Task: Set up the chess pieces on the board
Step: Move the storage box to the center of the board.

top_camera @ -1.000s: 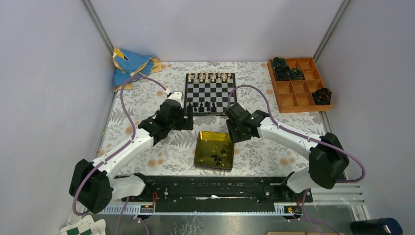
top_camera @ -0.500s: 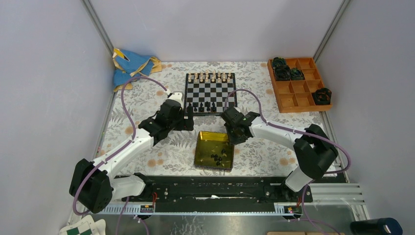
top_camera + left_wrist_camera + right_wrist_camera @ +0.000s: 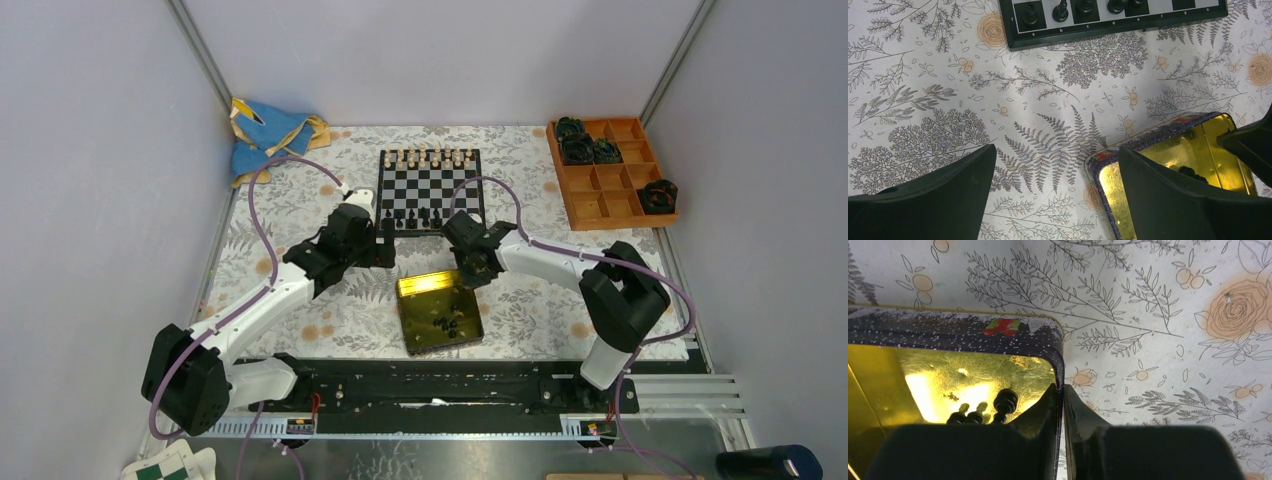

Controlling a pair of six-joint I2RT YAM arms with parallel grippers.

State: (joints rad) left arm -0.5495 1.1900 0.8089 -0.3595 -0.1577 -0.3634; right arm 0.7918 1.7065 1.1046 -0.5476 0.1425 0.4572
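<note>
The board lies at the back centre, with cream chess pieces along its far row and a few black chess pieces on its near row. More black pieces lie loose in the yellow tin in front of it. My right gripper is shut on the tin's wall at its far right corner, one finger inside and one outside; black pieces lie just beside the inner finger. My left gripper hovers open over the patterned cloth, left of the tin and short of the board's near edge.
An orange compartment tray with dark round lumps stands at the back right. A blue cloth lies in the back left corner. A green-and-white checkered sheet pokes out at the bottom left.
The right arm swung left and its jaws closed on the tin's wall. The tin has turned slightly out of square. The left arm has stayed where it was.
</note>
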